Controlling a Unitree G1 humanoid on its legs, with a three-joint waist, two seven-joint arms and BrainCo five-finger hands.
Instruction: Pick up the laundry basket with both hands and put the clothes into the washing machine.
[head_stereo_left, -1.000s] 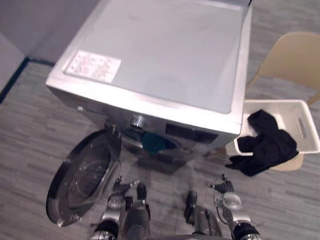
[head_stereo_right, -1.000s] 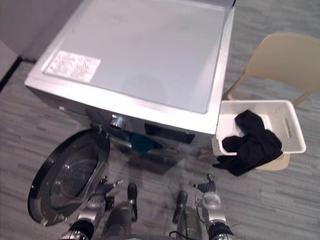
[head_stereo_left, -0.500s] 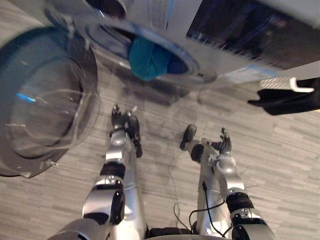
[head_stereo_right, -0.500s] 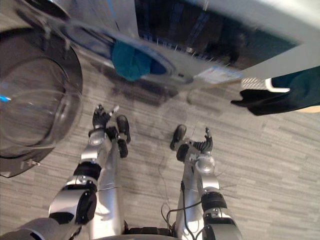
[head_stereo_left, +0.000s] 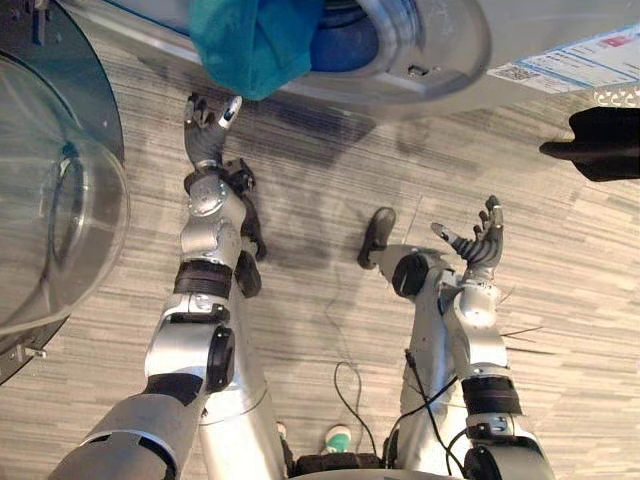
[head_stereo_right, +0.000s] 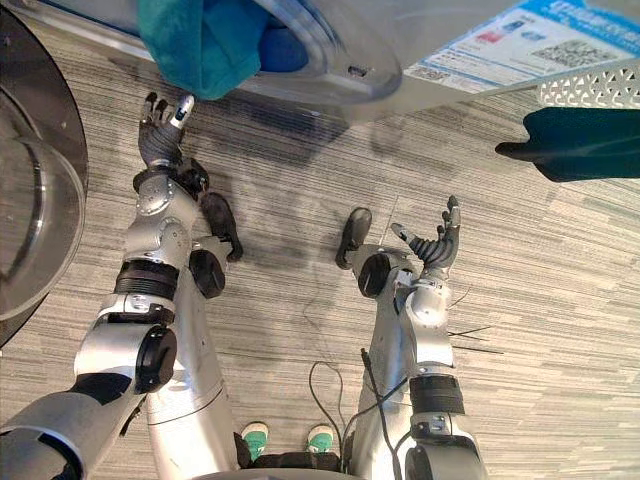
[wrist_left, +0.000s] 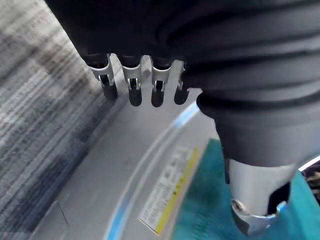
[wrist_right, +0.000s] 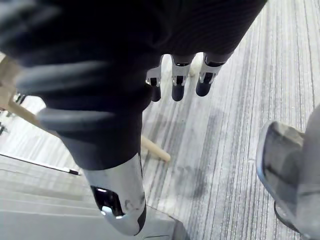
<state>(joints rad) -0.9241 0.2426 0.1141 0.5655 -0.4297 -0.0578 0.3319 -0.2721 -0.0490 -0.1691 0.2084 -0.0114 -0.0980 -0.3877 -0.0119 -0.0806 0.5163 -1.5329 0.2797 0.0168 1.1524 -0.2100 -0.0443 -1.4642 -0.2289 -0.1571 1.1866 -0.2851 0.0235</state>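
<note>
The laundry basket (head_stereo_right: 590, 90) shows as a white perforated rim at the far right, beside the washing machine (head_stereo_left: 440, 40), with dark clothes (head_stereo_left: 605, 140) hanging over its edge. It is well apart from both hands. The right hand (head_stereo_left: 478, 245) is the nearer one, raised over the grey floor (head_stereo_left: 320, 170) below and to the left of the basket, palm up. Its fingers are loosely spread and it holds nothing; its wrist view shows bare floor and a pale wooden leg (wrist_right: 155, 150) past the fingertips. The left hand (head_stereo_left: 205, 135) reaches up on the other side, just beneath a teal cloth (head_stereo_left: 255, 40) that hangs out of the machine's round opening. Its fingers are splayed and released, closed around nothing. Whether its thumb tip touches the cloth's lower edge cannot be told. In its wrist view the teal cloth lies just past the thumb. The machine's glass door (head_stereo_left: 60, 200) stands swung open at the left.
</note>
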